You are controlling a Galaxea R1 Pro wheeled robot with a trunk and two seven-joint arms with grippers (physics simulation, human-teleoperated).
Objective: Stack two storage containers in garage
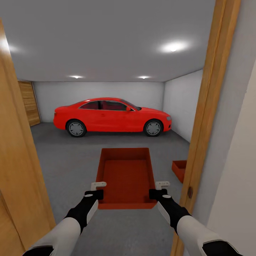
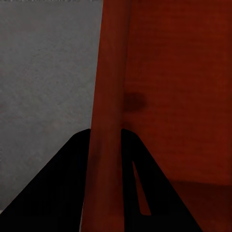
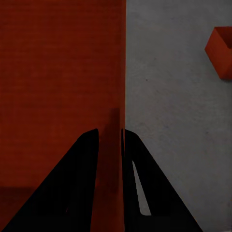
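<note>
I hold one red-orange storage container [image 1: 126, 176] level in front of me, above the dark grey garage floor [image 1: 67, 160]. My left gripper [image 1: 96, 190] is shut on its left wall and my right gripper [image 1: 160, 190] on its right wall. In the left wrist view the black fingers of the left gripper [image 2: 106, 133] clamp the thin red wall of the container [image 2: 164, 87]. The right wrist view shows the right gripper [image 3: 111, 130] pinching the other wall of the container [image 3: 58, 87]. A second storage container [image 1: 179, 170] sits on the floor at right, partly hidden by the door frame, and its corner [image 3: 220, 52] appears past the right gripper.
I stand in a doorway: a wooden frame post [image 1: 204, 117] rises close on the right and a wooden door panel [image 1: 17, 160] on the left. A red car [image 1: 110, 117] is parked across the far side of the garage. A wooden door [image 1: 29, 103] is at back left.
</note>
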